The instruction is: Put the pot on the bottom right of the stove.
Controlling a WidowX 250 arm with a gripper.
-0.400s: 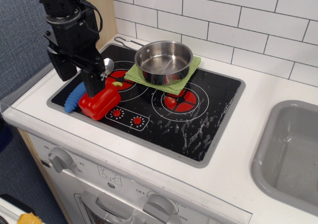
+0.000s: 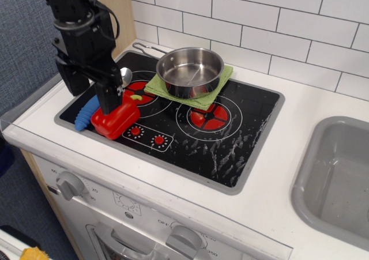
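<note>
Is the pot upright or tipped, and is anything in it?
Upright and empty: the pot sits level on the green cloth, its bare steel floor showing.

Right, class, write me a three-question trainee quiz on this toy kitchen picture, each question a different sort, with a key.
1. True or false: the shiny round steel pot sits on the folded green cloth.
2. What lies right of the black glossy stove? A) grey sink B) toaster C) kettle
3. Fill in: beside the black robot gripper lies a red ____ toy.

Key: 1 true; 2 A, the grey sink; 3 pepper, the red pepper toy.
</note>
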